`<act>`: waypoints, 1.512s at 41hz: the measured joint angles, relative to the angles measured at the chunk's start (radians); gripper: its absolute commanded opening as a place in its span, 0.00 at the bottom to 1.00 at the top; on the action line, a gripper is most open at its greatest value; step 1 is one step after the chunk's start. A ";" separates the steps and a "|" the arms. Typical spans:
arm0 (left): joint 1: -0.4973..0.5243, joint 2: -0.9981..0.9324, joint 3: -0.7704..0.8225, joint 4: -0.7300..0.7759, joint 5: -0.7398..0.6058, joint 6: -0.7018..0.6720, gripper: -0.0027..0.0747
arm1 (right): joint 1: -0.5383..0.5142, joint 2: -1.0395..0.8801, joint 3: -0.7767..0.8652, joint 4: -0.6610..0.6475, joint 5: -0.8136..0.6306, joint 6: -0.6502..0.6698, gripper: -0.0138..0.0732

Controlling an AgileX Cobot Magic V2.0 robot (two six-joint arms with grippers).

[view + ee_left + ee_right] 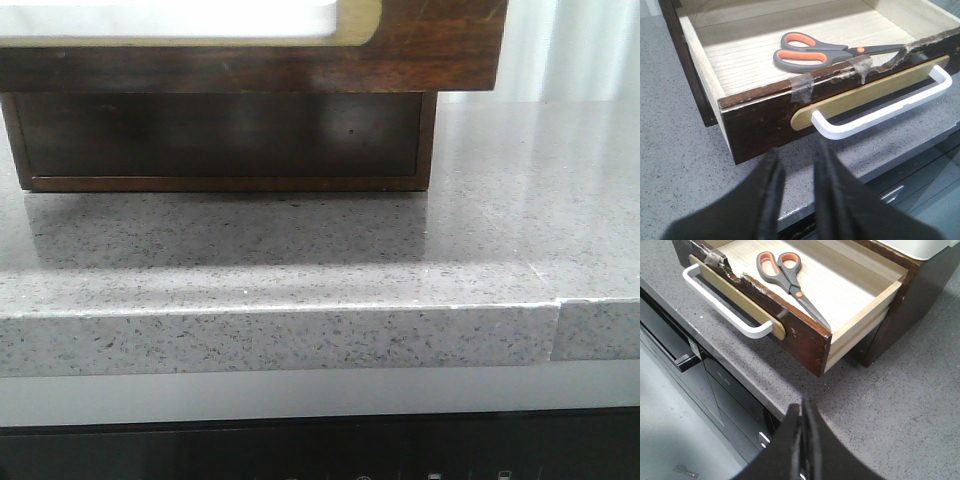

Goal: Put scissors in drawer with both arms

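Observation:
The scissors [810, 52], with grey handles and orange-lined loops, lie flat on the pale floor of the open drawer [760, 125]. They also show in the right wrist view [787, 277]. The drawer's dark scratched front carries a white handle [880, 110] on a cream plate. In the front view the drawer front [430, 45] fills the top, close to the camera. My left gripper [797, 155] is open and empty, just in front of the drawer front. My right gripper [802, 407] is shut and empty, over the counter near the drawer's corner. Neither gripper shows in the front view.
The drawer's dark wooden cabinet [220, 135] stands on a grey speckled countertop [300, 260]. The counter's front edge [280, 335] runs close below, with dark cabinet fronts [715, 385] under it. Bits of clear tape [802, 85] stick to the drawer's chipped top rim.

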 measured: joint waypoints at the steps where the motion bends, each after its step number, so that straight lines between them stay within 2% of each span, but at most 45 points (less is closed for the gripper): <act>1: 0.000 0.000 0.000 0.000 0.000 0.000 0.01 | 0.000 0.000 0.000 0.000 0.000 0.000 0.08; 29: 0.000 -0.002 0.005 0.000 0.000 0.000 0.01 | -0.001 0.000 0.000 0.000 -0.003 0.000 0.08; 38: 0.043 -0.070 0.095 0.002 -0.026 0.000 0.01 | -0.001 0.000 0.000 0.000 -0.003 0.000 0.08; 44: 0.150 -0.184 0.234 0.024 -0.120 0.000 0.01 | -0.001 0.000 0.000 0.000 -0.003 0.000 0.08; 55: 0.351 -0.450 0.585 0.028 -0.403 0.000 0.01 | -0.001 0.000 0.000 0.000 -0.003 0.000 0.08; 62: 0.411 -0.475 0.759 0.004 -0.573 -0.002 0.01 | -0.001 0.000 0.000 0.000 -0.001 0.000 0.08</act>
